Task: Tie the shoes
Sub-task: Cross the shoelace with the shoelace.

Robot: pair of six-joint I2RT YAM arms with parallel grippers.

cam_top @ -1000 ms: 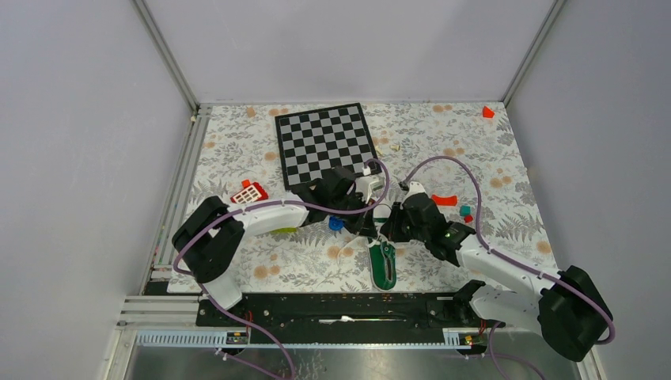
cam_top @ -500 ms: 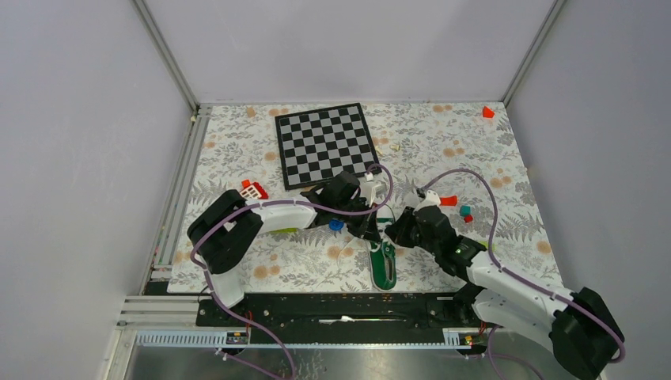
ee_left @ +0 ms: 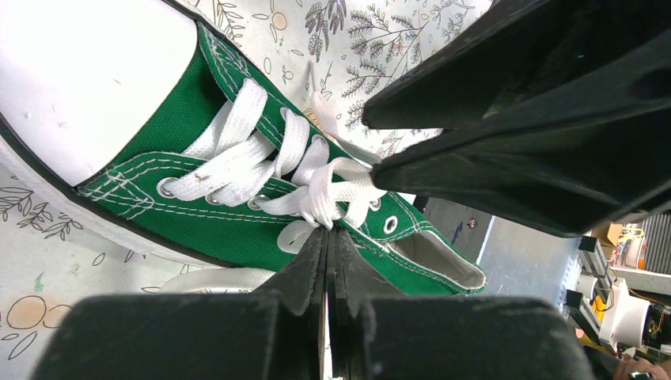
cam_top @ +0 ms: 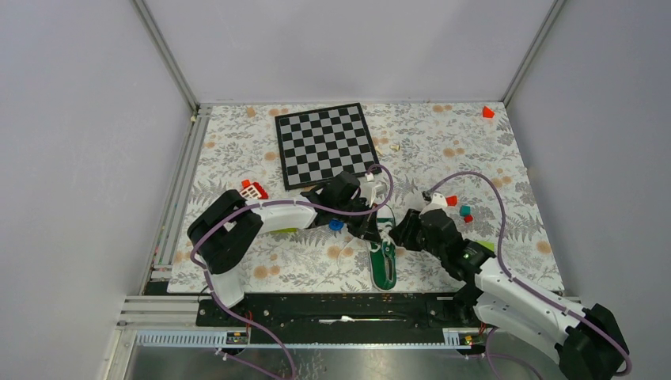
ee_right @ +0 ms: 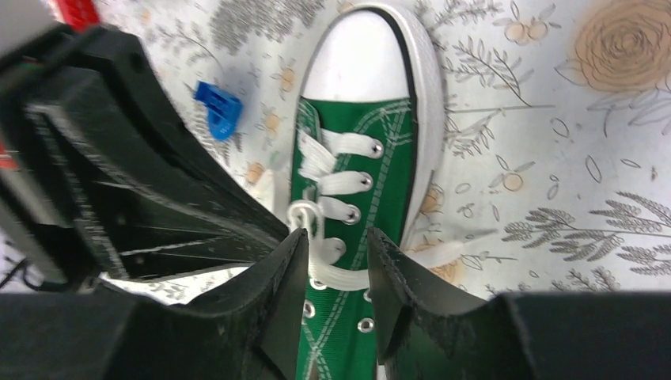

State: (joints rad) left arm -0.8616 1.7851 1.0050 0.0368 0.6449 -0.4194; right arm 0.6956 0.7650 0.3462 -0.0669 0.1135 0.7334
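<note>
A small green sneaker (cam_top: 384, 265) with white laces lies near the table's front edge, toe cap (ee_right: 360, 67) pointing away from the arms. My left gripper (ee_left: 328, 234) is shut on a strand of white lace (ee_left: 332, 194) just above the upper eyelets. My right gripper (ee_right: 336, 239) hangs open over the same spot. Its fingertips (ee_right: 294, 247) straddle the lace crossing (ee_right: 328, 252) without pinching it. In the top view the left gripper (cam_top: 372, 229) and the right gripper (cam_top: 396, 234) meet over the shoe's laced part. The right gripper's black body (ee_left: 538, 119) fills the upper right of the left wrist view.
A chessboard (cam_top: 324, 145) lies at the back centre. A blue piece (cam_top: 336, 225) sits just left of the shoe, and a red and white toy (cam_top: 252, 191) further left. Small red (cam_top: 449, 201) and teal (cam_top: 466, 210) blocks lie to the right, with a red piece (cam_top: 487, 112) at the far corner.
My right gripper has gone from shut to open and let go of the lace, its arm swinging nearer the front. The left gripper stays shut on its strand.
</note>
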